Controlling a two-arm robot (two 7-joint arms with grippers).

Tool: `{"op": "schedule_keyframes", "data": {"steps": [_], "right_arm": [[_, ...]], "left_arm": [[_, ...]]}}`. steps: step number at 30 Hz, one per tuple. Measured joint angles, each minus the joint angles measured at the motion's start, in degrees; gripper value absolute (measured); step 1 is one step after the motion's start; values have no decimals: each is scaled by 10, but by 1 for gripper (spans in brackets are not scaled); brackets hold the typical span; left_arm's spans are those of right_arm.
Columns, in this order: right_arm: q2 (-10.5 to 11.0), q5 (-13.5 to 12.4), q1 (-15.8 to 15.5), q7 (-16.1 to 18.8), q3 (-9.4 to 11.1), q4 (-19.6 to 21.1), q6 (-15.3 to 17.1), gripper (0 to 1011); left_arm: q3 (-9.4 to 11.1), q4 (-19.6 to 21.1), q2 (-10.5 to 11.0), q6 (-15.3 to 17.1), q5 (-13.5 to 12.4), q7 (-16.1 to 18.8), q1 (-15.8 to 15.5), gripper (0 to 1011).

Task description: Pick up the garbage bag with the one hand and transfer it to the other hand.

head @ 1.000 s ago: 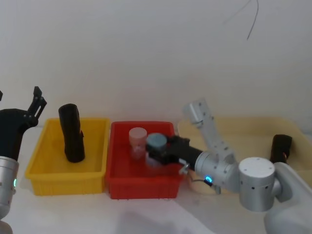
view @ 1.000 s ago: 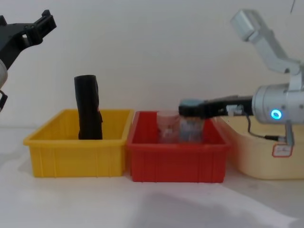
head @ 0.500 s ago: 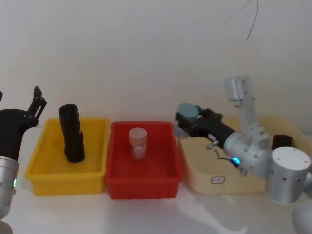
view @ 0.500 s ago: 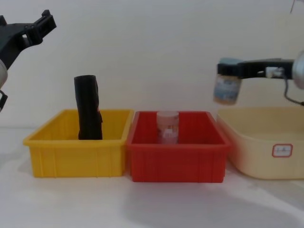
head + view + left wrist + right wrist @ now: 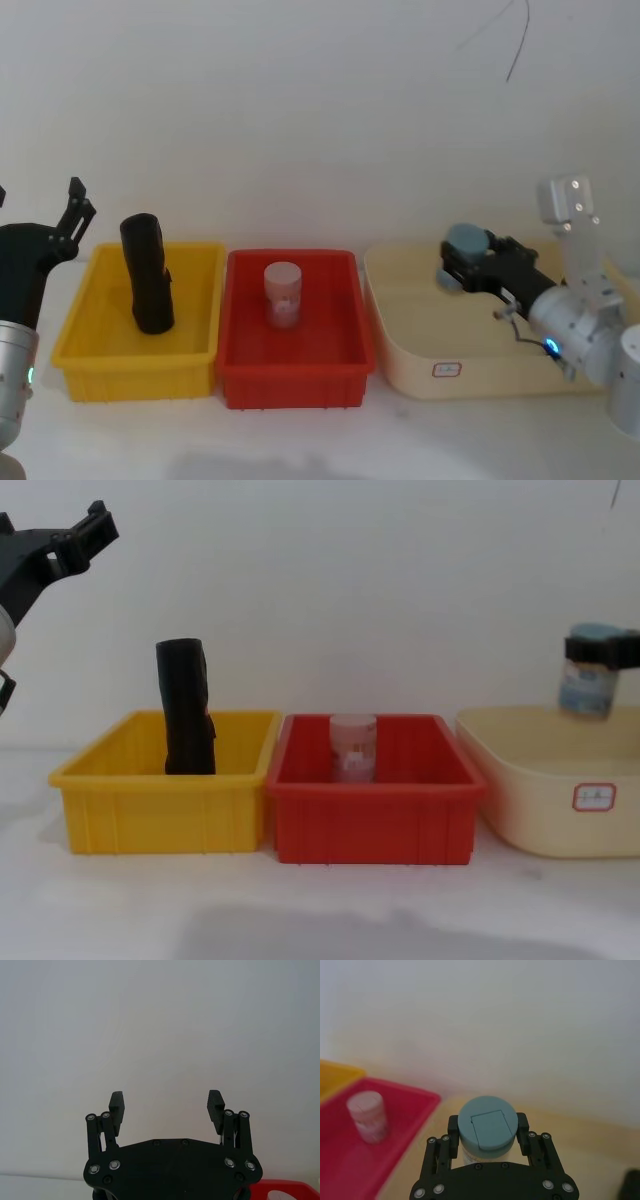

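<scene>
The right end effector, black and two-fingered on a thick silver arm, is clamped on a clear plastic jar with a blue-grey lid, one finger on each side just under the lid. It holds the jar upright above the cream plastic tub, clear of the tub's floor as the chest view shows, where the jar's bottom is at about the height of the tub's rim.

The left end effector, black with ridged pads, has its fingers spread wide with nothing between them. It is raised to the left of the yellow plastic bin, well apart from it and higher than its rim, pointing up and toward the wall.

The garbage bag, a tall black roll of plastic film, stands in the yellow bin, leaning slightly and rising well above the bin's walls. Neither end effector touches it.

Between the yellow bin and the tub sits a red plastic bin, touching the yellow one. A small translucent pink-tinted jar with a pale lid stands upright inside it. All three containers rest in a row on the white counter.
</scene>
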State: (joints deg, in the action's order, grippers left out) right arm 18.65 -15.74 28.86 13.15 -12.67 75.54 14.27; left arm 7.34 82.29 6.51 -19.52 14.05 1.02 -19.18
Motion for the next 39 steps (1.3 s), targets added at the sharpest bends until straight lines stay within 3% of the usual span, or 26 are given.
{"op": "schedule_keyframes", "data": {"steps": [8, 20, 22, 28, 39], "right_arm": [[16, 9, -19, -5, 9, -12, 11, 660], [27, 16, -45, -5, 18, -3, 14, 984], [27, 16, -48, -5, 19, 3, 13, 1001], [28, 17, -67, -5, 24, 36, 9, 1002], [22, 13, -118, -12, 36, 134, 3, 1001]], "left_arm": [[0, 0, 0, 0, 0, 0, 0, 1001], [0, 0, 0, 0, 0, 0, 0, 1001], [0, 0, 0, 0, 0, 0, 0, 1001], [0, 0, 0, 0, 0, 0, 0, 1001], [0, 0, 0, 0, 0, 0, 0, 1001]]}}
